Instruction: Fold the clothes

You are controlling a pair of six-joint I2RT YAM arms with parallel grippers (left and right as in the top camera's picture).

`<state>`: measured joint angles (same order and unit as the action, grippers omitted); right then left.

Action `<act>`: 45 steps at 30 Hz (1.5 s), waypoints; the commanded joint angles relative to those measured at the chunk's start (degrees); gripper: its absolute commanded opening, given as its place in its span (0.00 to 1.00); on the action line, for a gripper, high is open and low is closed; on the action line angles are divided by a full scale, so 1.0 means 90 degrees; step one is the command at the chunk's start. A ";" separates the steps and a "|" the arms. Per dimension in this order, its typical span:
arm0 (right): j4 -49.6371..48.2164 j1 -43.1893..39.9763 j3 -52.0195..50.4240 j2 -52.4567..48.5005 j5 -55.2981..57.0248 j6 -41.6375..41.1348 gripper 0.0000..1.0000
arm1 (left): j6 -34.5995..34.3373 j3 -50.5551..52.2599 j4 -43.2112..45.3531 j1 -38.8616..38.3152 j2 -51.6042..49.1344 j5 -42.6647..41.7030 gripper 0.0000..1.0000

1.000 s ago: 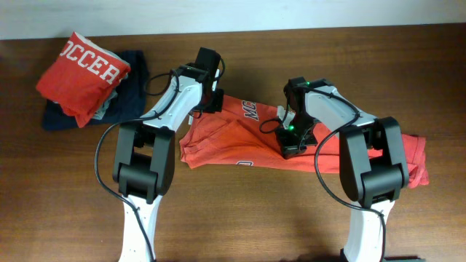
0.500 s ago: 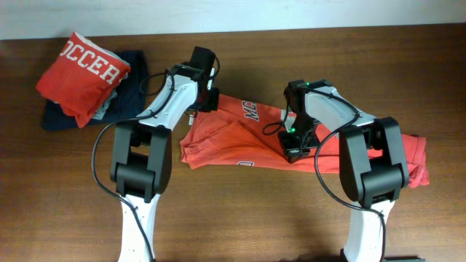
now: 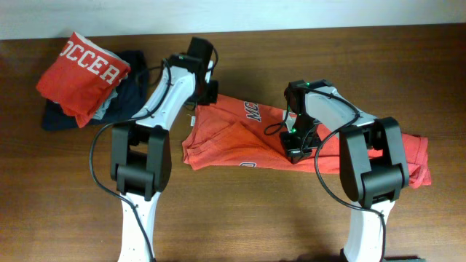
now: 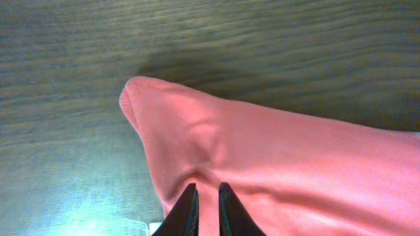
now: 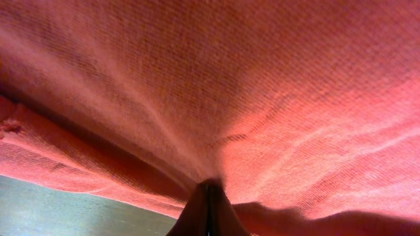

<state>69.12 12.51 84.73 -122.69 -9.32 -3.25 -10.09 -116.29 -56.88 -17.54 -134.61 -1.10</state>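
A: How are the grippers closed?

B: The left gripper [image 4: 205, 190] is nearly closed, and it is held empty above the T-shirt's far left corner. The right gripper [image 5: 209, 187] is closed fully on cloth gathered near the T-shirt's middle.

A: What could go wrong?

B: It is judged that the right gripper's pinch may be lost if the cloth is pulled hard, because soft knit slides. Two layers may also be taken at the middle, so the fold would be dragged crooked.

A: And the material?

B: A coral-red knit is seen, finely ribbed, limp and wrinkled, with dark letters [image 3: 251, 112] edged in white. It is spread on the brown, grained wooden surface [image 3: 255, 211]. Left of the T-shirt, well apart, a folded red shirt [image 3: 84, 73] is laid on a dark navy garment [image 3: 135, 80].
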 commanded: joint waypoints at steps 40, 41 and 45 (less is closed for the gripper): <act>-0.0379 -0.0058 0.0398 0.0784 -0.0393 0.0000 0.08 | -0.0362 -0.1037 -0.1569 0.1144 -0.0136 -0.1018 0.24; -0.0464 -0.0058 0.0418 0.0809 -0.0491 0.0002 0.13 | -0.0432 -0.1037 -0.1574 0.1260 -0.0136 -0.1039 0.25; -0.0843 -0.0010 0.0457 0.0804 -0.1445 0.0719 0.22 | -0.0498 -0.1037 -0.1571 0.1596 -0.0136 -0.1163 0.35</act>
<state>62.39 12.14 87.70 -117.05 -15.70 -1.26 -13.32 -125.73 -71.07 -3.92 -134.61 -10.50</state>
